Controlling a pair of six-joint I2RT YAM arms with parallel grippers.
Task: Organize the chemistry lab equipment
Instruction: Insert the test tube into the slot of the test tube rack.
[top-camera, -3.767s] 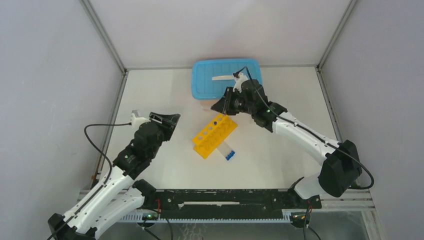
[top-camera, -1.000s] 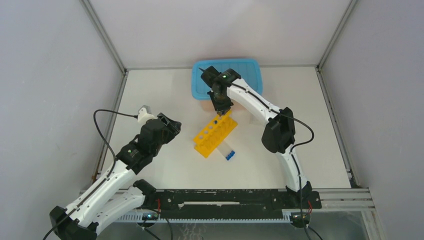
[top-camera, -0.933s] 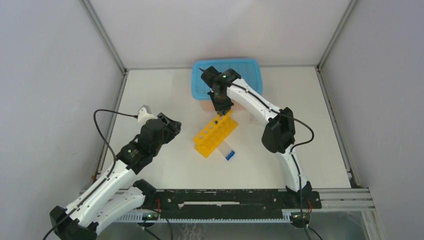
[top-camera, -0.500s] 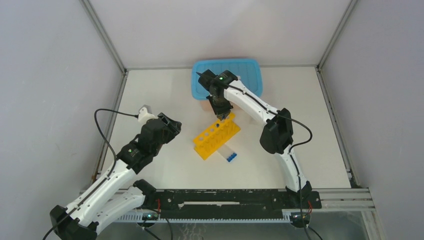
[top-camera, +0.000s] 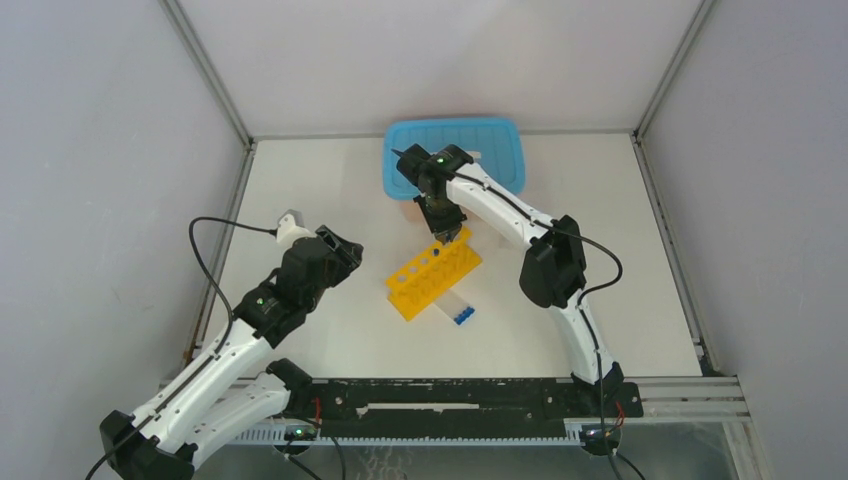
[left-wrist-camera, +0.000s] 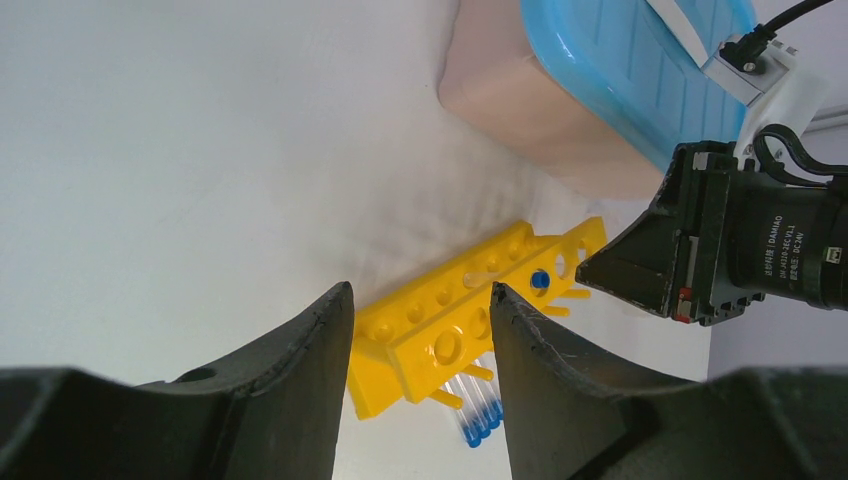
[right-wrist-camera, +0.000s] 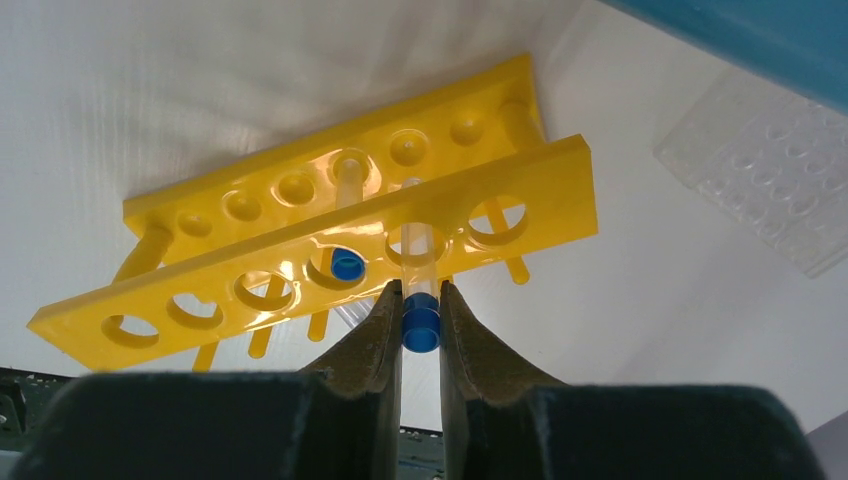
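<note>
A: What is the right gripper (right-wrist-camera: 420, 300) doing?

B: Its fingers pinch the blue cap of a clear tube (right-wrist-camera: 418, 250). Straight beyond the fingertips, the tube's body passes through a hole in the upper plate of the yellow rack (right-wrist-camera: 300, 210).

A: Is anything else in the rack?

B: A second tube (right-wrist-camera: 347, 265) sits in the next hole, just beside the held one. A clear tray (right-wrist-camera: 770, 180) lies off to one side of the fingers, past the rack's end and near the blue bin (top-camera: 500, 140).

A: And the left gripper (left-wrist-camera: 418, 295)?

B: Its jaws are spread and hold nothing. The rack lies well ahead of it, with the loose tubes (left-wrist-camera: 480, 415) on the table beside the rack.
</note>
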